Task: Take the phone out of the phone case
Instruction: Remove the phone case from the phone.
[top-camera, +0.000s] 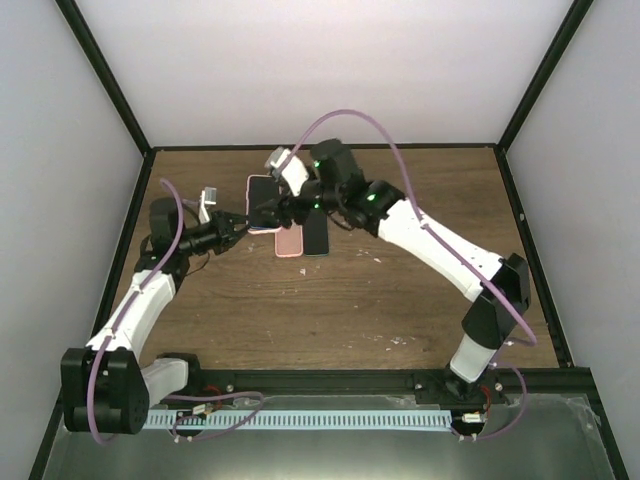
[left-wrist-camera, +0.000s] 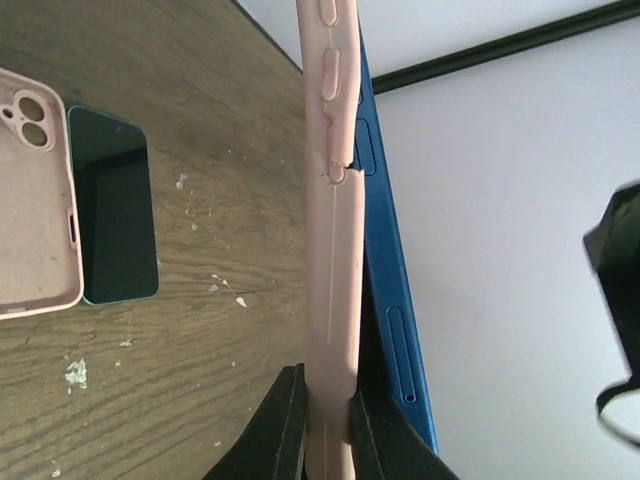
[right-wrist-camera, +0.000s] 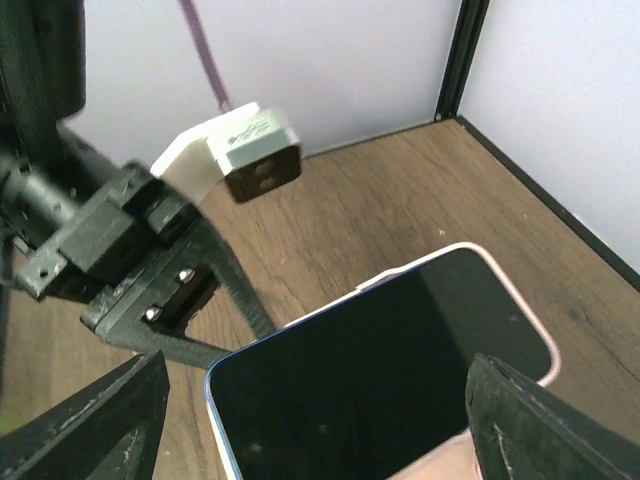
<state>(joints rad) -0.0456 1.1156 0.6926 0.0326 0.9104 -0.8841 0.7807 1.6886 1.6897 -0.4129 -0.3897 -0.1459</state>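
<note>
My left gripper (top-camera: 243, 222) is shut on the long edge of a pink phone case (left-wrist-camera: 330, 250) and holds it roughly flat above the table. The blue phone (left-wrist-camera: 392, 290) has partly come away from the case on one side. In the right wrist view the phone's black screen (right-wrist-camera: 390, 370) shows with the pink case rim (right-wrist-camera: 520, 300) behind it. My right gripper (right-wrist-camera: 318, 365) straddles the phone with its fingers wide apart, and the left finger (right-wrist-camera: 100, 420) is clear of the phone. In the top view the right gripper (top-camera: 283, 208) is at the held phone (top-camera: 262, 198).
A second, empty pink case (left-wrist-camera: 35, 200) lies open side up on the wooden table (top-camera: 350, 300), with a dark teal-edged phone (left-wrist-camera: 112, 205) beside it. Both also show in the top view: the case (top-camera: 289, 242) and the phone (top-camera: 317, 237). White walls enclose the table.
</note>
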